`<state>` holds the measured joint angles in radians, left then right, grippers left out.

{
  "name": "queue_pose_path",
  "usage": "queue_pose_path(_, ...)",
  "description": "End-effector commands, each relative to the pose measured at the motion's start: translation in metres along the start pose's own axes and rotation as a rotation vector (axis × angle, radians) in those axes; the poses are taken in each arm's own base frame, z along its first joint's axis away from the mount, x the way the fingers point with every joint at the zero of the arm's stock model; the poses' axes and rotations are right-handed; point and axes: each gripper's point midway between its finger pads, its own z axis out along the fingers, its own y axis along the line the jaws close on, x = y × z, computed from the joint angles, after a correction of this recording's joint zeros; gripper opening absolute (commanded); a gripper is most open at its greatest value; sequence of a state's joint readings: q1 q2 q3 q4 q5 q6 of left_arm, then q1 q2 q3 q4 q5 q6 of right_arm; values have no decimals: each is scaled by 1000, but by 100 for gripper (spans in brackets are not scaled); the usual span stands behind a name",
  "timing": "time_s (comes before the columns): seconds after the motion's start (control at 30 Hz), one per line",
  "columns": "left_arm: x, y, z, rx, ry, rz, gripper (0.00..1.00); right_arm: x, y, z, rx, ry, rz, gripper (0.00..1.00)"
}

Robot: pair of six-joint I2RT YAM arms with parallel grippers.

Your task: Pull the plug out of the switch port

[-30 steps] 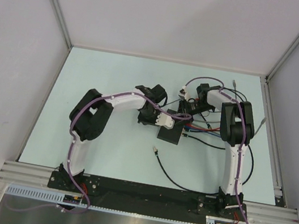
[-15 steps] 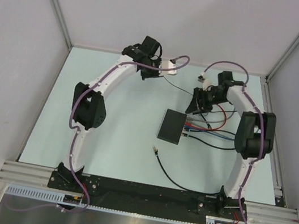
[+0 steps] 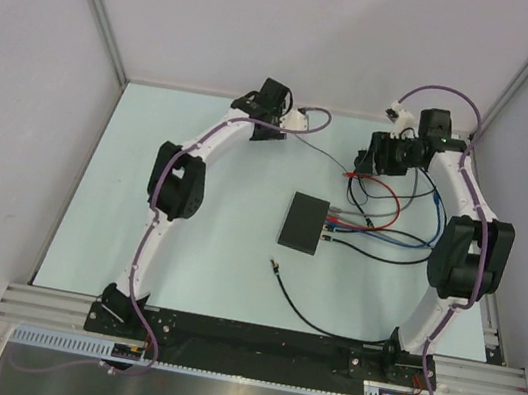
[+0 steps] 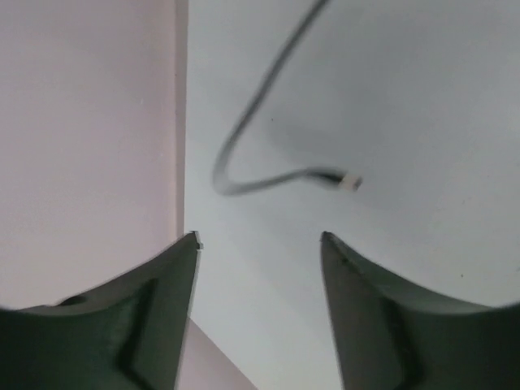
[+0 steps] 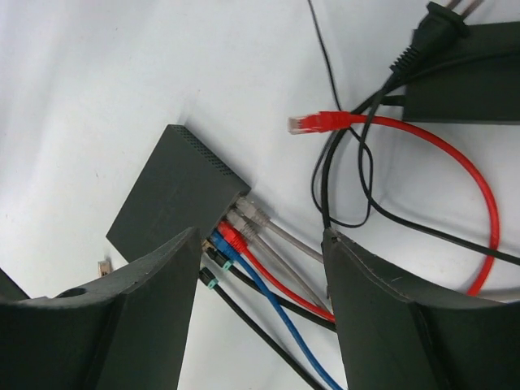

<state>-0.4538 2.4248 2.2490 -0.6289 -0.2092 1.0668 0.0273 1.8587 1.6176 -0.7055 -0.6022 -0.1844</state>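
Trouble is most likely from the tangle. If the right tool (image 5: pixel 262 236) comes down low, it could snag the looping red cable (image 5: pixel 479 195) and drag the flat matte-black rectangular box (image 3: pixel 302 222), or close on the wrong one in the crowded row of plugs (image 5: pixel 236 236).

The switch port (image 5: pixel 230 213), which socket I cannot tell, is on the box's right long edge, mid-worktop (image 3: pixel 195 247). That puts it near and left of the right tool, well apart.

Both tools stand open and empty. The left tool (image 4: pixel 260 237) is at the far side, above a loose thin grey cable (image 4: pixel 244 162).
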Motion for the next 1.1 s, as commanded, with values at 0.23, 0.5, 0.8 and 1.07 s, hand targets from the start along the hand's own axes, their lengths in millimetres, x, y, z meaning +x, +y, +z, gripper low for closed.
queue_pose_path(0.23, -90, -34, -162, 432, -529, -505, 96, 10, 46, -10, -107, 55, -147, 66)
queue_pose_path(0.5, -81, -145, -172, 779, -513, -755, 67, 54, 11, 46, -190, 262, -125, 50)
queue_pose_path(0.8, -65, -216, -154, 994, -404, -849, 38, 73, -13, 75, -161, 337, -202, 47)
queue_pose_path(1.07, -61, -226, -148, 1007, -382, -862, 42, 100, -20, 82, -134, 377, -257, 47)
